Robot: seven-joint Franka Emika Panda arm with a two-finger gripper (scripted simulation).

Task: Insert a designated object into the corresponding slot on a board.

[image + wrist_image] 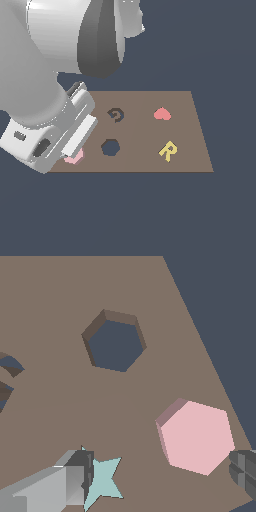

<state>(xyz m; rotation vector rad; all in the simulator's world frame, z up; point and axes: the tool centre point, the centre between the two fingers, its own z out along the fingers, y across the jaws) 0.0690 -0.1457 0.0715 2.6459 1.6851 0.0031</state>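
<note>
The light-pink hexagon piece point(197, 438) lies flat on the brown board point(60, 421) near its edge. In the exterior view the hexagon piece point(76, 158) peeks out from under the arm at the board's point(140, 131) near corner on the exterior view's left. The dark hexagon slot point(115, 346) is empty and lies a short way from the piece; it also shows in the exterior view point(110, 147). My gripper point(160, 478) is open and empty above the board. One finger point(75, 481) is over a teal star point(104, 478), and the other finger point(245, 473) is at the hexagon's corner.
A dark G-shaped cutout point(116, 115) lies behind the slot. A redder pink heart point(161, 114) and a yellow R point(168, 151) sit on the board toward the exterior view's right. The board's edge point(210, 361) runs close beside the hexagon piece. The arm hides the star in the exterior view.
</note>
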